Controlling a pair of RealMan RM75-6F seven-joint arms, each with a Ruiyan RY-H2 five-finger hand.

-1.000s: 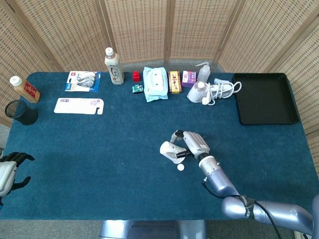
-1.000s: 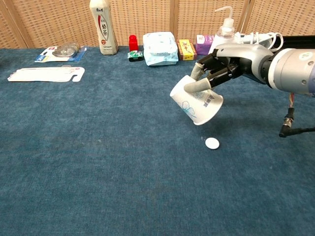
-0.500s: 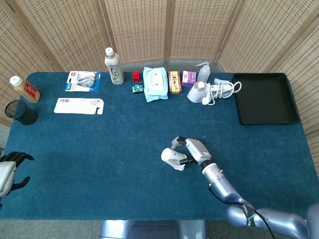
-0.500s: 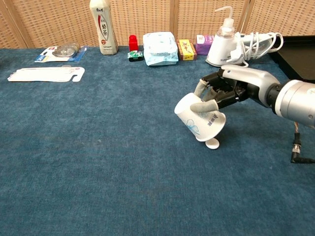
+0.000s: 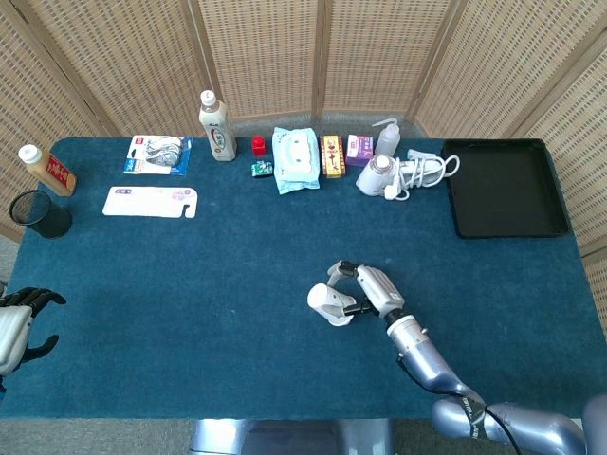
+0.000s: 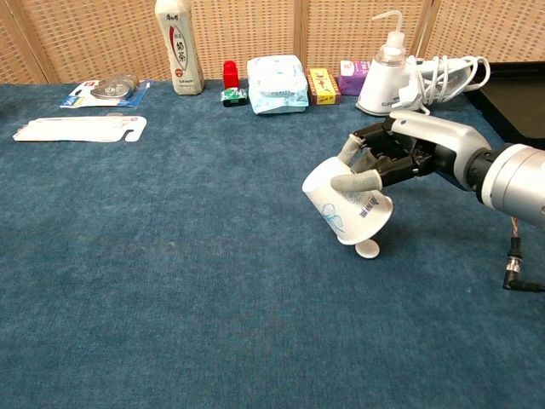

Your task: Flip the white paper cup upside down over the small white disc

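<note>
We hold the cup [image 6: 347,207] in our right hand [image 6: 387,158], fingers wrapped around its side wall, because a side grip leaves the mouth free to turn downward. The cup is tilted, mouth facing down and to the right, its lower rim right at the disc [image 6: 368,249] on the desk [image 6: 170,281]. The rim looks to touch or nearly touch the disc, though we cannot tell which. From the head view the cup [image 5: 327,303] hides the disc entirely, which suggests it is lined up above it.

We judge the flip about half done: the cup still needs to rotate until the rim sits flat around the disc. The risk is the rim nudging the disc sideways.

Our left hand [image 5: 17,324] rests off the near-left desk edge, fingers apart, holding nothing, since this job needs only one hand.
</note>
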